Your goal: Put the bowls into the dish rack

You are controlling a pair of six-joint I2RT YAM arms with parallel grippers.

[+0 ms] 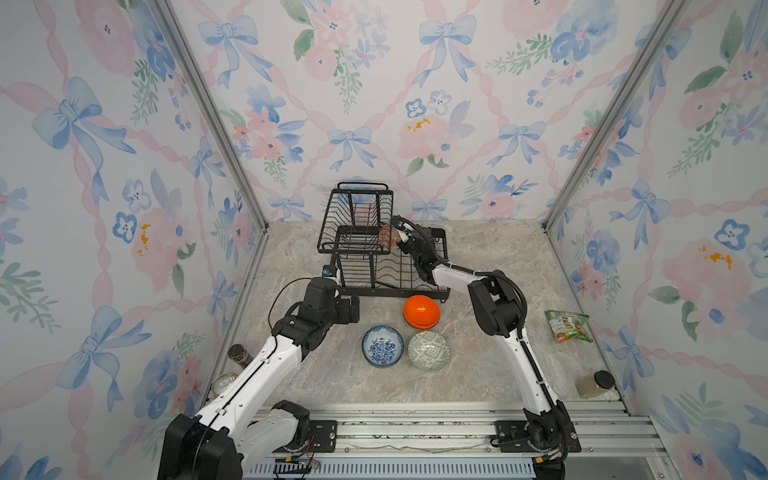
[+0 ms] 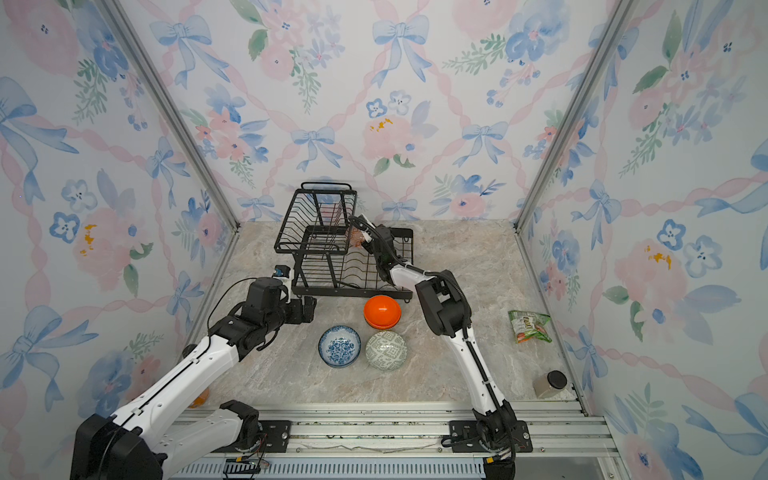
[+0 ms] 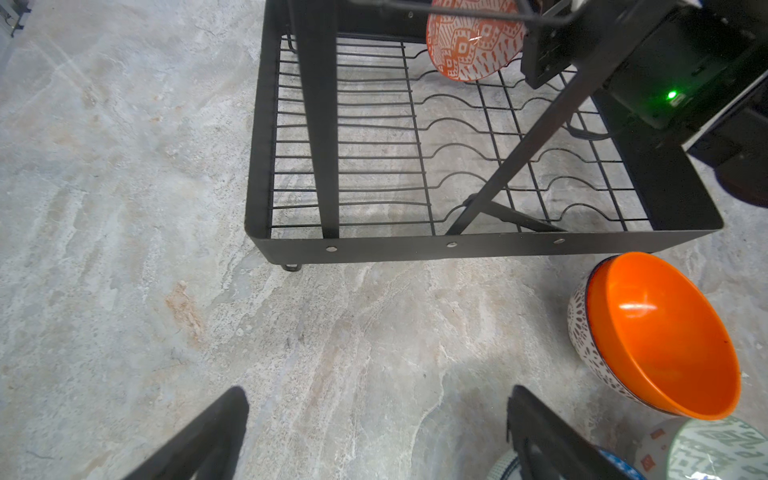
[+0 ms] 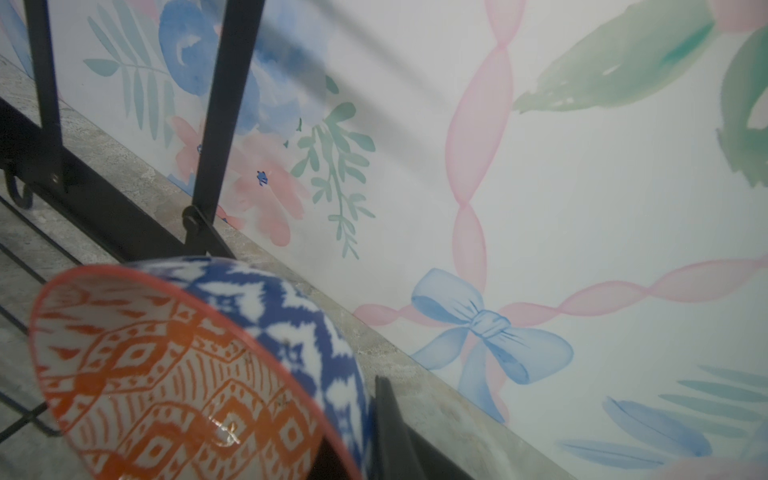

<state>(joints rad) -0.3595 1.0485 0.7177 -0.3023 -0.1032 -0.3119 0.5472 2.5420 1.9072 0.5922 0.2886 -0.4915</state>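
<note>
Several bowls (image 1: 421,311) sit at six o'clock of the rack (image 1: 395,292); the right gripper (image 1: 400,237) clamps a patterned bowl (image 1: 387,237) on edge, likely for slotting, while the left gripper (image 3: 376,399) gapes wide.

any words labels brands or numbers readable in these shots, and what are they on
No text can be read in any view.
green snack bag: printed label on its front, too small and blurred to read.
jar with black lid: no readable label.
</note>
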